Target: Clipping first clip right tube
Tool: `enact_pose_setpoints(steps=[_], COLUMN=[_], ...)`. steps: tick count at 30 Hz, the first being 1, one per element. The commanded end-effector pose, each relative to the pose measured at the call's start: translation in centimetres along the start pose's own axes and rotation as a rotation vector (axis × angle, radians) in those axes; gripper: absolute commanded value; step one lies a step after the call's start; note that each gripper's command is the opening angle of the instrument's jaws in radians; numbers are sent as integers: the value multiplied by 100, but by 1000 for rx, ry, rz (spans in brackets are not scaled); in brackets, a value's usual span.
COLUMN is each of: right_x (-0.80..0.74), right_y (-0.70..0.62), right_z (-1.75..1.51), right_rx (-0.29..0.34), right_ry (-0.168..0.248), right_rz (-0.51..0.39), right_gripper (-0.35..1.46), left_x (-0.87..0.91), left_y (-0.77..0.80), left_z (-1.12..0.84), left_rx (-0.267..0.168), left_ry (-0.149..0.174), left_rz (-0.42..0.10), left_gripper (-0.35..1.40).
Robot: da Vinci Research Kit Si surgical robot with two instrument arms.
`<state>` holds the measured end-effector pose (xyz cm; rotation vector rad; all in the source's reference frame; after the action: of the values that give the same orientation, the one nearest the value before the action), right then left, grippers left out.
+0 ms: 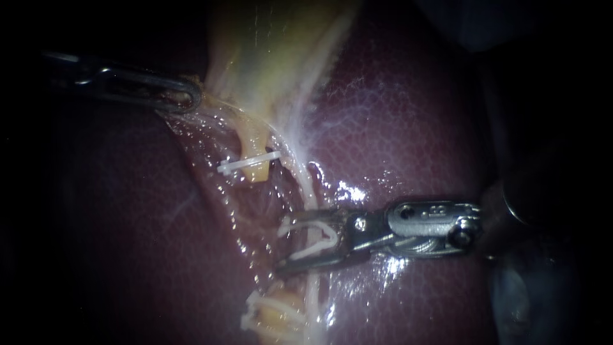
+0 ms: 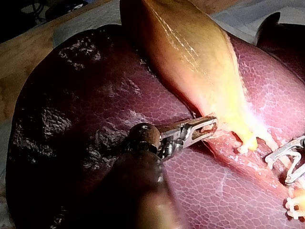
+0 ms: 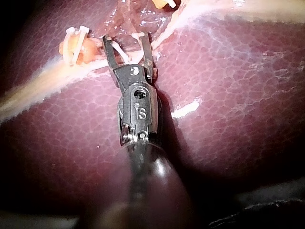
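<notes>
The right instrument (image 1: 282,248) has its jaws spread wide, and an open clip (image 1: 319,246), white and V-shaped, sits between them with one arm lying along the inner face of each jaw, so the jaws are holding the clip and nothing else. The right tube (image 1: 303,179), a thin pale cord, runs from the narrow end of the gallbladder (image 1: 274,57) and passes straight through the gap between those jaws, inside the open clip. One arm of the clip lies on each side of the tube and the clip is not yet squeezed onto it; whether the arms touch the tube cannot be told. Ahead of the jaw tips and off to one side stands a short yellow stump (image 1: 255,144) with a shut clip (image 1: 249,164) across it. Off to the other side of the jaws, near the same pale tube, is a second stump (image 1: 271,316), also yellow, carrying white clips of its own. Beneath the instrument's wrist and shaft lies the wet, dark red liver (image 1: 408,128). The left instrument (image 1: 190,96) is well apart from the right one, beyond the first stump. Its jaws are pressed together on the yellowish edge of the gallbladder at its narrow end, pinching the tissue there.
</notes>
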<state>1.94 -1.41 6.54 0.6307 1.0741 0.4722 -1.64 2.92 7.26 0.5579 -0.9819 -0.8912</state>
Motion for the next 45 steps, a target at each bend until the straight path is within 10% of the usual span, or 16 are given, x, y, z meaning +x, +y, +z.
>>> enact_pose_setpoints(steps=[1,21,45], right_x=[1,77,-29], right_y=[-1,-47,15], right_z=[0,-77,-34], right_rx=[0,60,92], right_ry=[0,53,-11], right_rz=[0,44,170], right_gripper=[48,49,49], left_x=[0,-2,-2], left_y=[0,1,0], left_z=[0,-3,-4], left_rx=[0,3,3], left_ry=[0,1,1], left_rz=[0,-1,-1], left_gripper=[-35,-35,-35])
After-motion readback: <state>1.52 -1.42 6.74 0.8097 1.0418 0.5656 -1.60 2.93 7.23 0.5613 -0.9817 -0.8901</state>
